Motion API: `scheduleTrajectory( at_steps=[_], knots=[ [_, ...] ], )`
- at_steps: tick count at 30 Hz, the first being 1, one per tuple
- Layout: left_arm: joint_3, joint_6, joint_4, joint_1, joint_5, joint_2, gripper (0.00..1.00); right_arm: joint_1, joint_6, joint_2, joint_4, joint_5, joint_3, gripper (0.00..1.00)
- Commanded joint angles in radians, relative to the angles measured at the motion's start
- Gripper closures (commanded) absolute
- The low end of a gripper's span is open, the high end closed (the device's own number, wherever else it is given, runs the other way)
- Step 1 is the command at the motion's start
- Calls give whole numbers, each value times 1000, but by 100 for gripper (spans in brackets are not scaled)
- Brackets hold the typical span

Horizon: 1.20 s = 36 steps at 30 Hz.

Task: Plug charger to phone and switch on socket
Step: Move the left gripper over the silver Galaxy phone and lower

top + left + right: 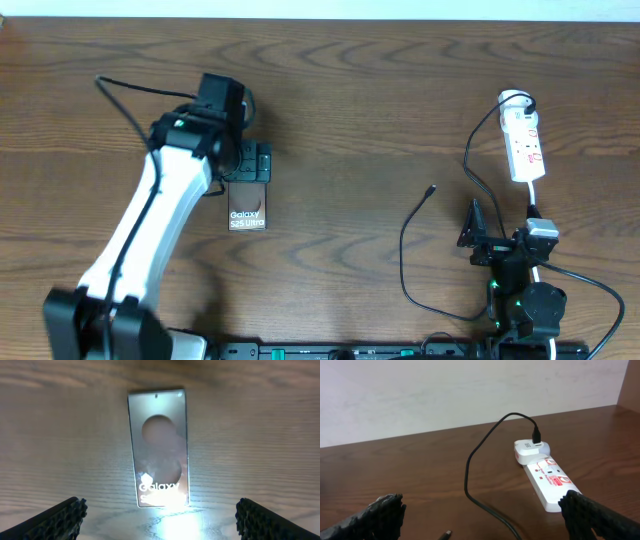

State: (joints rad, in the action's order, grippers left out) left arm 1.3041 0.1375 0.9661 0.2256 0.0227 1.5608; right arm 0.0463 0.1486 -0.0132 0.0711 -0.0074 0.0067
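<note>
Left gripper [161, 519] hangs over the phone [159, 447]. Its fingers [55, 517] are spread wide to either side with nothing held, and in the wrist view the lettered end of the phone lies between them. We cannot tell whether anything touches. The phone lies flat on the table [350, 100], left of centre, lettering up, with glare on its face. Right gripper [485, 520] is held well up at the near right, jaws wide apart and empty, facing the socket [550, 477], which lies along the right side of the table. The charger [403, 250] runs from a white adapter [530, 450] at the socket's far end and loops over the wood. Its plug tip lies loose between the two arms, well apart from the phone. We cannot read the switch position.
</note>
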Motion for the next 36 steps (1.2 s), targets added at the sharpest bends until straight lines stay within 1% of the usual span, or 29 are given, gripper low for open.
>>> scheduleTrajectory(
  at_steps=[1,6,11,30,36],
  knots=[
    [7,43,5,2,-11,80,2,-9,-8,0,4,2,-1,1],
    [-8,65,-6,-1,-12,135,2,-9,-8,0,4,2,-1,1],
    [-68,89,-87,-13,-4,137,2,-9,-8,0,4,2,-1,1],
    [-277,82,-320,-17,-4,142,2,-9,-8,0,4,2,-1,1],
    [-289,82,-356,-17,-4,177,2,-9,-8,0,4,2,-1,1]
  ],
)
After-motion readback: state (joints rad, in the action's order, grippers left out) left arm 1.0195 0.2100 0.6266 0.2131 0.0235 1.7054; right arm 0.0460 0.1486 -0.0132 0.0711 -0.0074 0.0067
